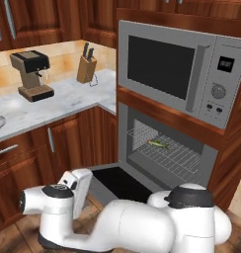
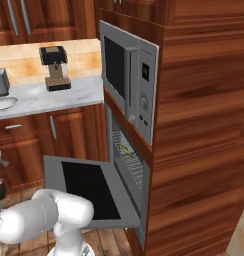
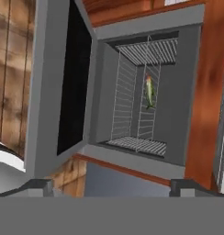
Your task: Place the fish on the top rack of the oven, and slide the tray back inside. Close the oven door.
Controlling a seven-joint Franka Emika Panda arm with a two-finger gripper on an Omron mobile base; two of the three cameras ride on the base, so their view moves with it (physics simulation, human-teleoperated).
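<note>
The oven (image 1: pixel 123 129) stands open, and its door (image 1: pixel 120 183) hangs down flat with the black glass facing up. A small greenish fish (image 1: pixel 158 144) lies on the top rack (image 1: pixel 178 157), which sits inside the cavity. In the hand view, which is rolled on its side, the fish (image 3: pixel 149 92) rests against the upper wire rack (image 3: pixel 143 120), with the door (image 3: pixel 75 82) at the left. My gripper (image 3: pixel 111 186) is open and holds nothing. It sits well back from the oven, facing its mouth. The white hand (image 1: pixel 81 184) is low, just left of the door.
A grey microwave (image 1: pixel 179 71) sits directly above the oven, in a wooden column (image 2: pixel 204 125). To the left, a marble counter (image 1: pixel 53 106) carries a coffee machine (image 1: pixel 31 74) and a knife block (image 1: pixel 86 66). Wooden cabinet fronts (image 1: pixel 28 158) run below it.
</note>
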